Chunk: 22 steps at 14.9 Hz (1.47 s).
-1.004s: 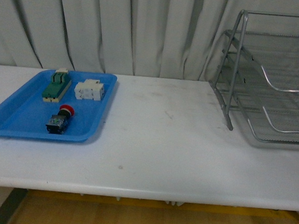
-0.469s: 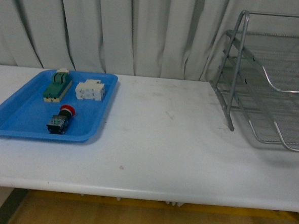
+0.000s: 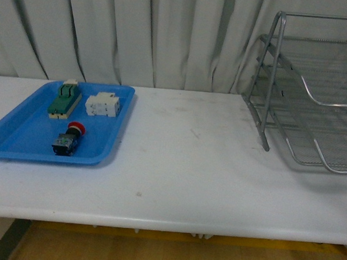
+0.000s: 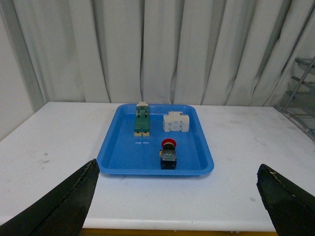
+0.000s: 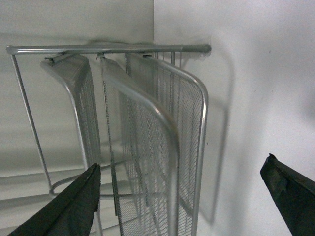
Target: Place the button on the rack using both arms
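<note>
Button (image 3: 68, 139), sat in the blue tray (image 3: 20, 138), is judged light + rigid, prob best gripped at the black body, not the cap. Left gripper (image 4: 177, 165) & right gripper (image 5: 182, 162) are seen wide open, empty.

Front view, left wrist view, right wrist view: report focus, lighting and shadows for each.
Front view: soft overall, flat even light, faint shadows beneath the flat blue plastic tray and the silver wire-mesh rack. Left wrist view: crisper, the red-capped black button reads clearly; the jaws are dark blurred wedges. Right wrist view: picture rolled sideways, the rack's soft shadow on the white table; no glare.
</note>
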Tool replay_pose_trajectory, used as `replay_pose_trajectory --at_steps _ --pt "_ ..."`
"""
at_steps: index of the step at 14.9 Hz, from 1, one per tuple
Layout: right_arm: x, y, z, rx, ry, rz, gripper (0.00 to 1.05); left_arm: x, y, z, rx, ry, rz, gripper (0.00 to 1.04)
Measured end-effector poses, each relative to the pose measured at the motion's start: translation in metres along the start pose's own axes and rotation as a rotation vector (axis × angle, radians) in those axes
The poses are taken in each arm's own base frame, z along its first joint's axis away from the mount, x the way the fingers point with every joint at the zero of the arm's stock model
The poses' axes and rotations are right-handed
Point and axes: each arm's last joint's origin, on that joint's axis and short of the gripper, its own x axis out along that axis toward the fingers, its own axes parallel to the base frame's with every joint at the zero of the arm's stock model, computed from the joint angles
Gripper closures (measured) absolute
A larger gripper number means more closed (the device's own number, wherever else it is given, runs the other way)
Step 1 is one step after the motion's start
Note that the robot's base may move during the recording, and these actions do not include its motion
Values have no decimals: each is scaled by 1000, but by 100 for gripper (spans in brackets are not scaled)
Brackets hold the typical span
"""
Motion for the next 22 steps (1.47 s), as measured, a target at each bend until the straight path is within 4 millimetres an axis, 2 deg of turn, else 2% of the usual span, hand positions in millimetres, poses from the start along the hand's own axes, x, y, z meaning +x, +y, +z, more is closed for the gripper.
replay_pose_trajectory --at_steps 1,4,6,9,11,12,14,15,16,18,19,20,22 --pt "-3 3 -1 12 5 8 5 0 0 0 0 0 0 7" --pt "-24 10 -10 36 56 4 6 0 0 0 0 0 0 7" --pt "-46 35 -18 -38 120 78 6 0 0 0 0 0 0 7" --pt "-96 93 -32 -475 199 349 6 0 0 0 0 0 0 7" --pt "-126 120 -21 -763 115 486 6 0 0 0 0 0 0 7" --pt "-136 128 -18 -837 46 408 13 0 0 0 0 0 0 7" --pt "-166 134 -48 -1145 -47 310 37 0 0 0 0 0 0 7" --pt "-179 128 -64 -1303 -58 291 50 0 0 0 0 0 0 7" --pt "-187 118 -78 -1383 -67 273 62 0 0 0 0 0 0 7" --pt "-190 101 -100 -1458 -107 298 86 0 0 0 0 0 0 7" --pt "-188 86 -112 -1467 -89 278 101 0 0 0 0 0 0 7" --pt "-189 78 -120 -1478 -38 254 103 0 0 0 0 1 0 7" --pt "-198 85 -122 -1482 -105 282 103 0 0 0 0 0 0 7"
